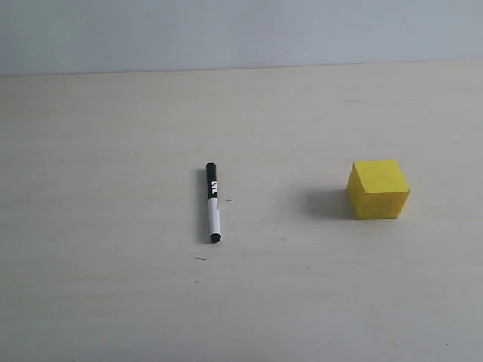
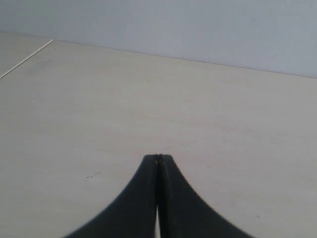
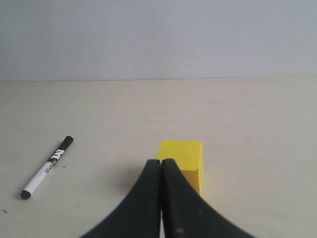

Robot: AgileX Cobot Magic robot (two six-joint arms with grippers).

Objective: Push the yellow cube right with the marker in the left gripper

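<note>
The marker (image 1: 213,202) lies flat on the pale table, black cap end away from the camera; no gripper holds it. It also shows in the right wrist view as the marker (image 3: 48,166). The yellow cube (image 1: 378,189) sits well to its right, apart from it. Neither arm appears in the exterior view. My left gripper (image 2: 158,157) is shut with nothing between its fingers, over bare table. My right gripper (image 3: 161,161) is shut and empty too, with the yellow cube (image 3: 183,156) just beyond its tips.
A pale wooden table (image 1: 113,136) runs back to a plain grey-white wall (image 1: 226,30). A table edge or seam (image 2: 27,59) shows in the left wrist view. Small dark specks (image 1: 201,259) mark the surface near the marker.
</note>
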